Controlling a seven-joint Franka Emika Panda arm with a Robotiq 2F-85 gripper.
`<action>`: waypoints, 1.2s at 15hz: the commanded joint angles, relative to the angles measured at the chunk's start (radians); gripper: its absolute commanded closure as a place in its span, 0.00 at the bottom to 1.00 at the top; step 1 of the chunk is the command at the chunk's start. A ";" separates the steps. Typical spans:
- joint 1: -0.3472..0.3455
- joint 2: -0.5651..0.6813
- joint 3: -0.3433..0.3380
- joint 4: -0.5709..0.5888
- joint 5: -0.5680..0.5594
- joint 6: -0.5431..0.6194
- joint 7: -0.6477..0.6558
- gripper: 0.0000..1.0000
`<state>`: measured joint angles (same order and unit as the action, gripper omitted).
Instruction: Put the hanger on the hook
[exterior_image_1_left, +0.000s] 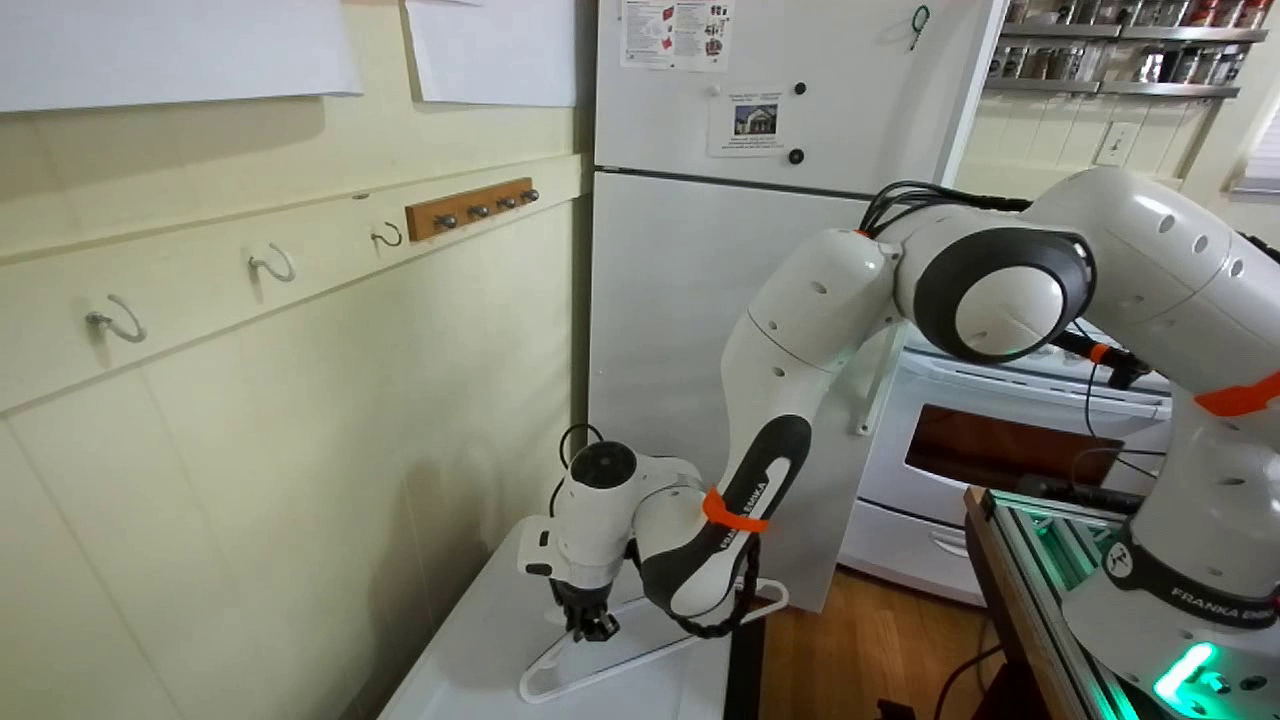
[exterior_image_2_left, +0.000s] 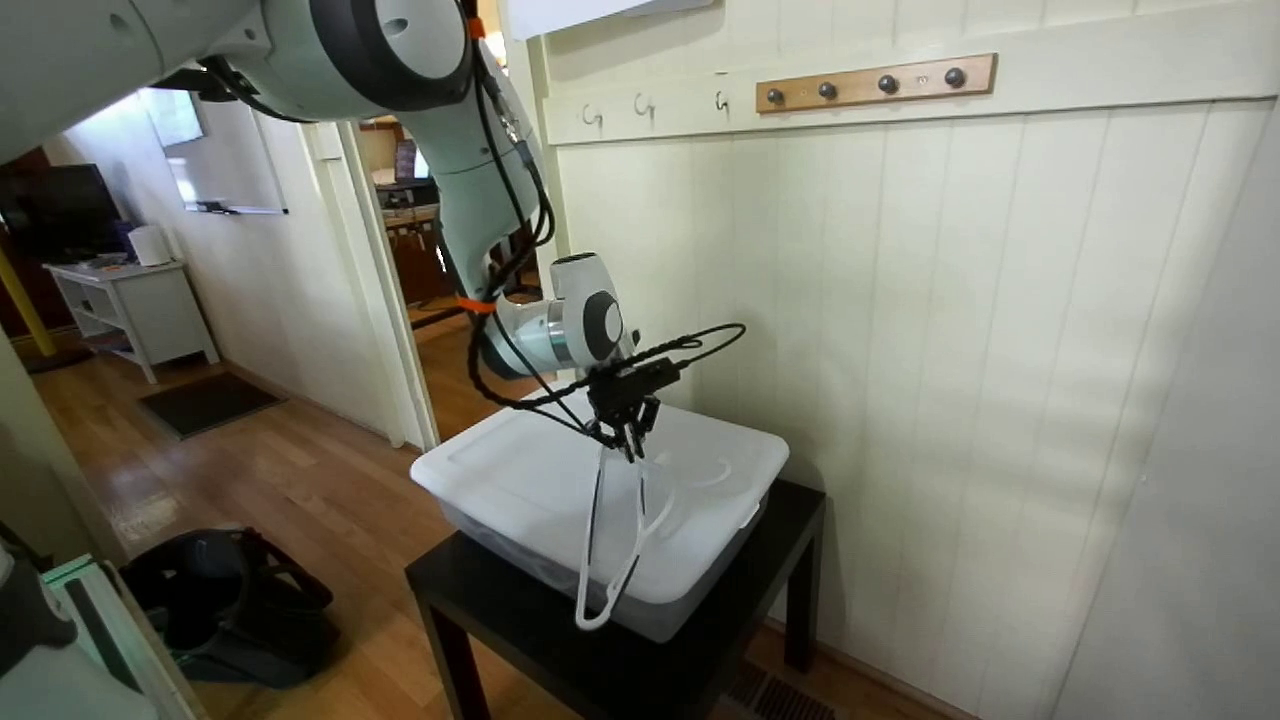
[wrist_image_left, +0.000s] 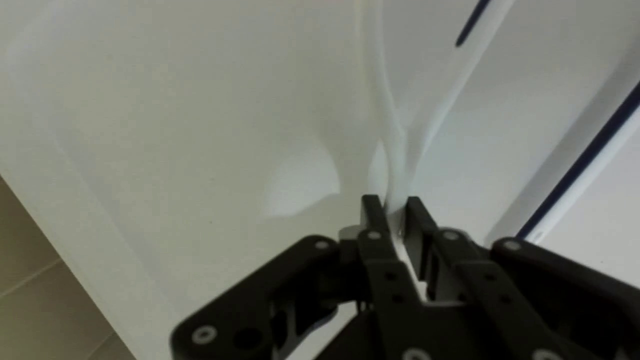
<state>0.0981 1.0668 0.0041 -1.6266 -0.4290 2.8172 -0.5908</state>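
White on white, a thin triangular clothes hanger (exterior_image_1_left: 620, 669) shows against a white-lidded plastic box (exterior_image_1_left: 480, 650) in an exterior view. A white robot arm (exterior_image_1_left: 815, 300) hides the hanger's middle; the hanger's far corner shows past it, between two and three o'clock from the black two-fingered gripper (exterior_image_1_left: 594, 630). Three small curved wall hooks (exterior_image_1_left: 290, 266) sit on a cream rail (exterior_image_1_left: 190, 285) between ten and eleven o'clock from the gripper, and a brown knobbed wooden strip (exterior_image_1_left: 462, 202) lies closer to twelve. The bottom edge cuts off the box's near end.

In an exterior view, the hanger (exterior_image_2_left: 638, 549) hangs from the gripper toward six o'clock, past the near edge of the box, which stands on a black table (exterior_image_2_left: 450, 575). The wall hooks lie near twelve o'clock, the strip near one. The hanger's curved top is hard to make out against the lid, and whether it touches cannot be told.

In the wrist view, the gripper's black fingers (wrist_image_left: 372, 220) reach in from six o'clock and pinch the hanger's neck between them. Its limbs fork toward twelve and one o'clock, cut off at the top; a dark blue line (wrist_image_left: 582, 161) between two and three o'clock runs out of frame.
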 joint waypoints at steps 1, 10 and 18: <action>-0.013 0.033 0.021 0.054 -0.042 -0.053 -0.085 0.96; -0.006 0.027 0.012 0.045 -0.023 -0.035 -0.093 0.85; -0.006 0.028 0.012 0.047 -0.023 -0.035 -0.094 0.60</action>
<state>0.0967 1.0911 0.0109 -1.5860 -0.4439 2.7865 -0.6889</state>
